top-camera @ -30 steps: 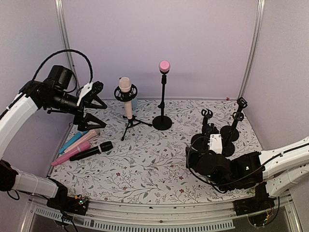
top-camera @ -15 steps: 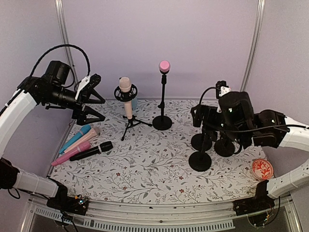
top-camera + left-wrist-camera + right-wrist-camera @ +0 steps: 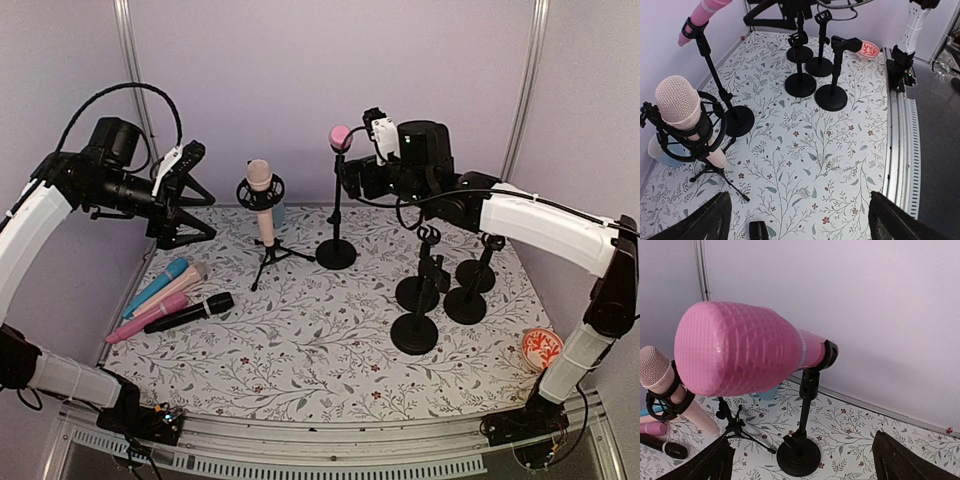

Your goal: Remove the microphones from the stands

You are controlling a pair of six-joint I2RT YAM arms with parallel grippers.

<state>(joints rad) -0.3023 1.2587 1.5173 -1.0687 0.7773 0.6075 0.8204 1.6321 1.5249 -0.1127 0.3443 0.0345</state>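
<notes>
Since half a second ago the right gripper has swung up and leftward from above the empty stands to just beside the pink microphone, its jaws spread wide and gripping nothing. That microphone sits clipped at the top of its tall stand, near the back of the table. Left of it a cream microphone rests in a tripod mount. Farther left, the left gripper hovers wide open and empty above loose microphones.
</notes>
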